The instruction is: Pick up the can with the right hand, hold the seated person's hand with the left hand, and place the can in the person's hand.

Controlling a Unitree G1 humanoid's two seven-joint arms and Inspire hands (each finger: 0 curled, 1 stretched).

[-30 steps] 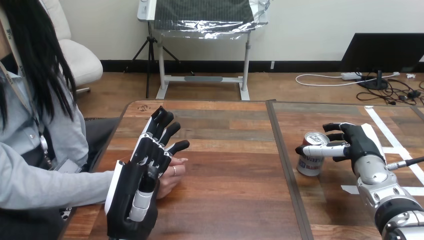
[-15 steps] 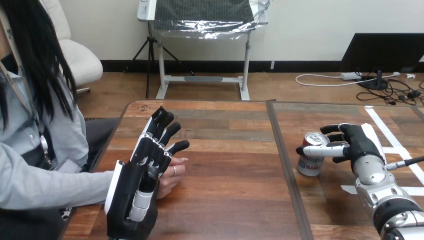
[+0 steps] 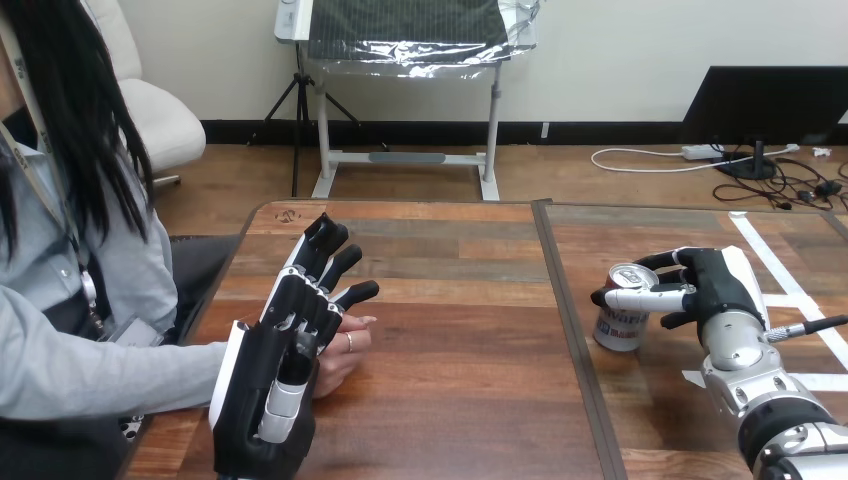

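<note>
My right hand (image 3: 716, 289) comes in from the lower right on its silver forearm, palm turned toward the can (image 3: 618, 329). Its thumb (image 3: 640, 298) lies across the front of the can just below the rim, and its fingers curl round the back, so the hand is still closing about the can's upper part. The can is silver-topped with a white, red and blue side. It stands upright on the right half of the wooden table (image 3: 460, 330), near strips of white tape (image 3: 775, 265). My left hand (image 3: 285, 340) is raised at the left with its fingers straight and spread, holding nothing. The person's hand (image 3: 347, 350) rests on the table just behind it; I cannot tell whether they touch.
</note>
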